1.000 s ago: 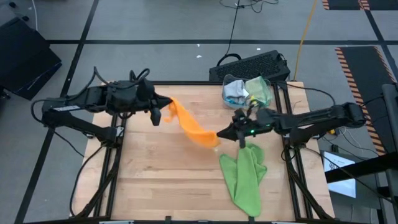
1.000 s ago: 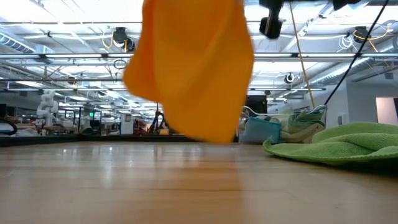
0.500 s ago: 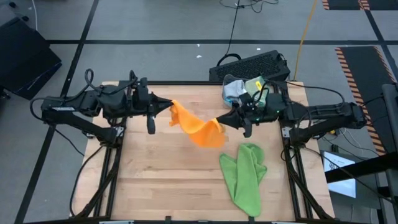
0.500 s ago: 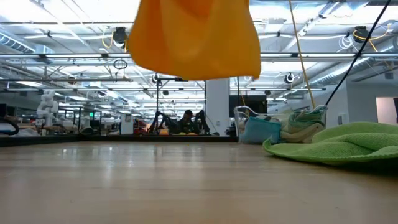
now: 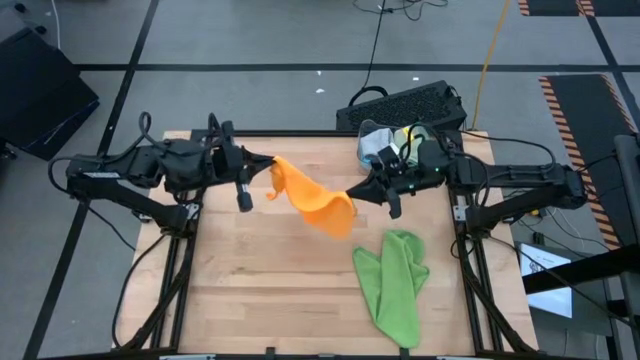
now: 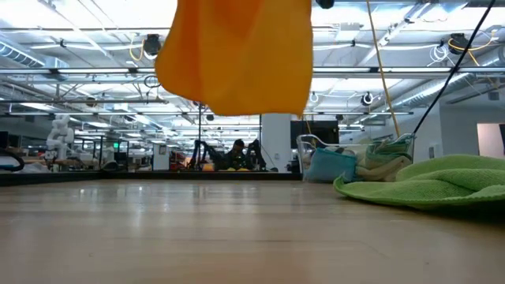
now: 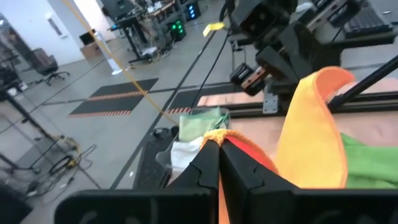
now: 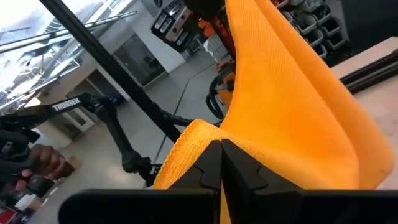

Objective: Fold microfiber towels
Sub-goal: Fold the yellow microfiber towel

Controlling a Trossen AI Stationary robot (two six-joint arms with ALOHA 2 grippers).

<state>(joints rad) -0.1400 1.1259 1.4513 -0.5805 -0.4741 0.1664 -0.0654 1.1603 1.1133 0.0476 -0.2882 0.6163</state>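
**Two grippers, one orange towel aloft**

You have the wooden table (image 5: 250,290) bare at its middle. The lime green towel (image 5: 393,282) lies crumpled near the right edge, and spare cloths sit in a clear bin (image 5: 395,146) at the far right corner. The orange towel (image 5: 312,201) hangs clear of the table, its long axis running left to right between the arms. The left gripper (image 5: 268,166) is clamped on one corner, the right gripper (image 5: 352,195) on the other; neither arm is nearer.

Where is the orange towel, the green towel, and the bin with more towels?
orange towel (image 5: 318,205), high view, hanging middle.
green towel (image 5: 393,283), high view, middle of the heap.
bin (image 6: 331,167), low view, clear front wall.
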